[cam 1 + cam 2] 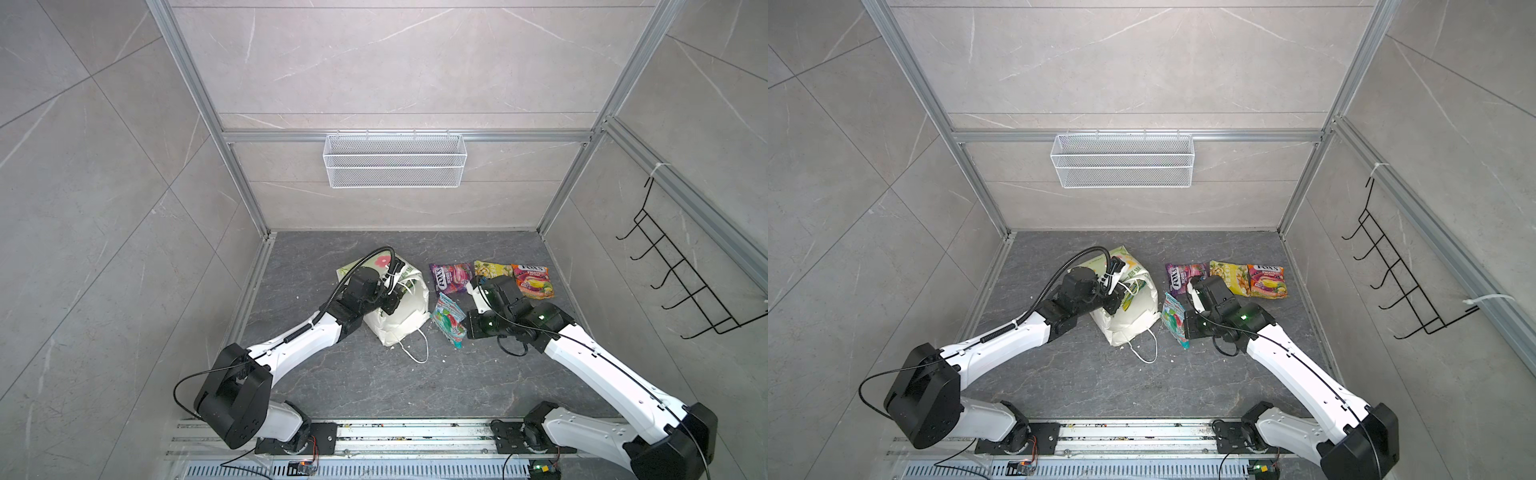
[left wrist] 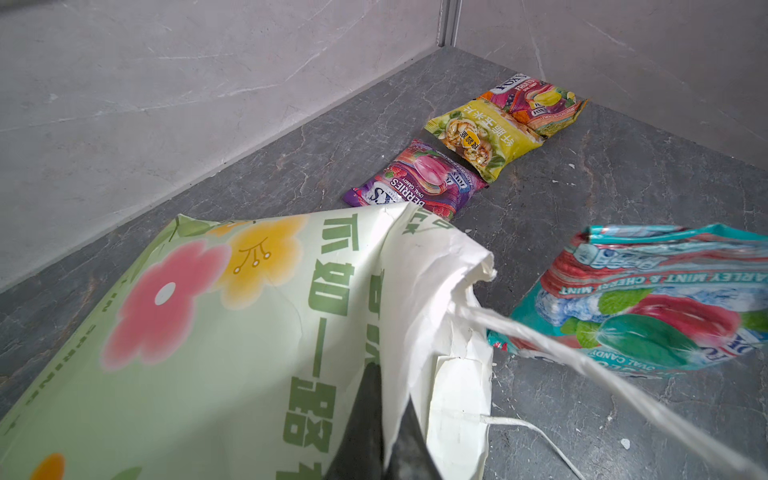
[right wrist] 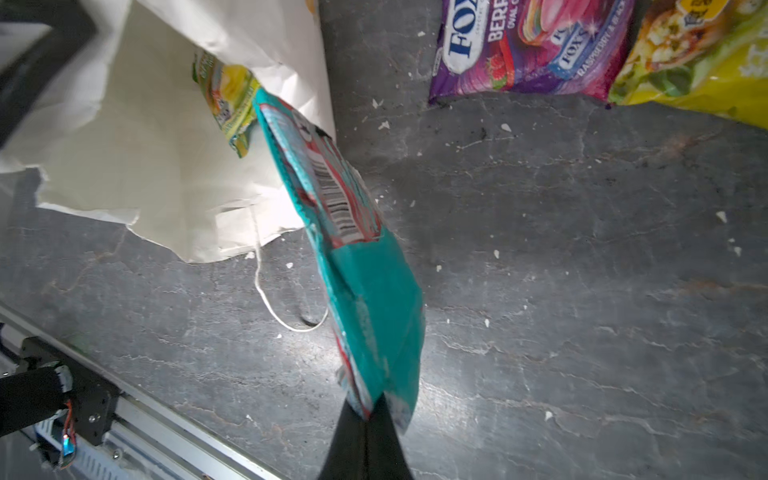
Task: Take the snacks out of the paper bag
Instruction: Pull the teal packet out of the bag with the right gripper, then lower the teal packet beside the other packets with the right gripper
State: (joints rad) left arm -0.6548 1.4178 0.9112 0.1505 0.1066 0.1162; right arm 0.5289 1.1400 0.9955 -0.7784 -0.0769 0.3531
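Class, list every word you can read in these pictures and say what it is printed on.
"FOX'S", "BERRIES", "OVAL CANDY": purple packet
"FOX'S", "FRUITS": red packet
"MINT & CHERRY MINT", "OVAL CANDY": teal packet
"不如一路": bag
Chinese characters, unclear: yellow packet
Digits under barcode: too small.

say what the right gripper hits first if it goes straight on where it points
Likely the paper bag: the right gripper, shut on the teal packet, points at its open mouth; depth is unclear.

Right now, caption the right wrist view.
Right jaws clamp a teal packet beside the paper bag, a green-yellow packet inside.
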